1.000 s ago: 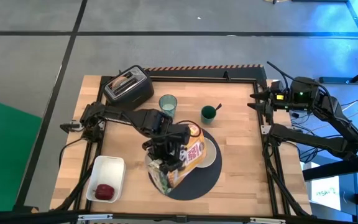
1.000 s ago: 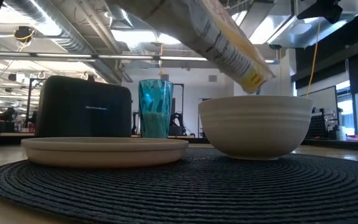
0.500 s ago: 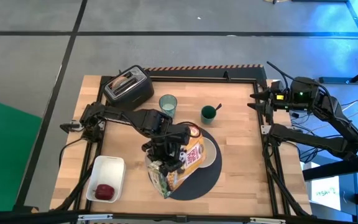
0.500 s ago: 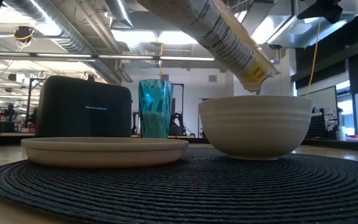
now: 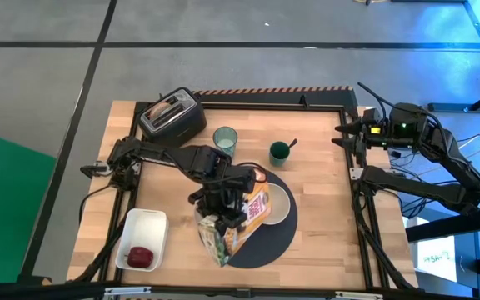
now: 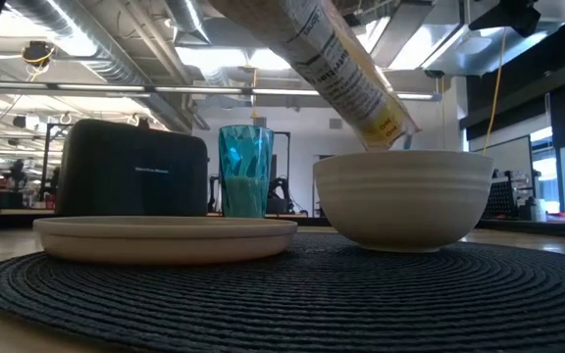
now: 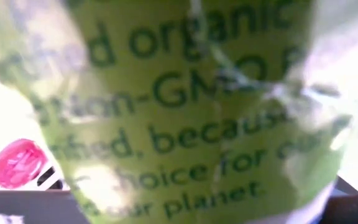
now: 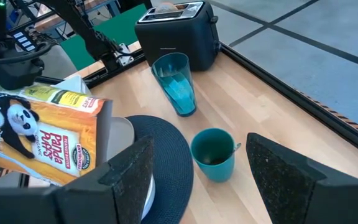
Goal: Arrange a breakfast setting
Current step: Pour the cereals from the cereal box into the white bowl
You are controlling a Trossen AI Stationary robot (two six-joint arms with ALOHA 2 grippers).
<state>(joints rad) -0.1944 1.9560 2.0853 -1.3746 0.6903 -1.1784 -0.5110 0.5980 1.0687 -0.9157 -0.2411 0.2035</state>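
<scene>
You see a pale wooden counter [image 5: 323,167], a coarsely woven matt mat [image 6: 292,294], a smooth ribbed ceramic-looking bowl [image 6: 405,201], and a glossy crinkled cereal bag [image 8: 42,140].

My left arm reaches over mid-table, fingers [image 5: 221,207] apparently clamped; my right fingers [image 8: 194,171] wait apart at the table's edge.

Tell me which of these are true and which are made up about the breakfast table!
1. The left gripper holds a cereal box tipped over the white bowl. True.
2. The toaster is empty. False: something bready sits in its slots.
3. The bluish glass stands on the dark mat. False: it stands on bare wood beside the mat.
4. The small red fruit lies in the white tray. True.
5. The right gripper is touching the teal cup. False: it waits apart, fingers open.
</scene>
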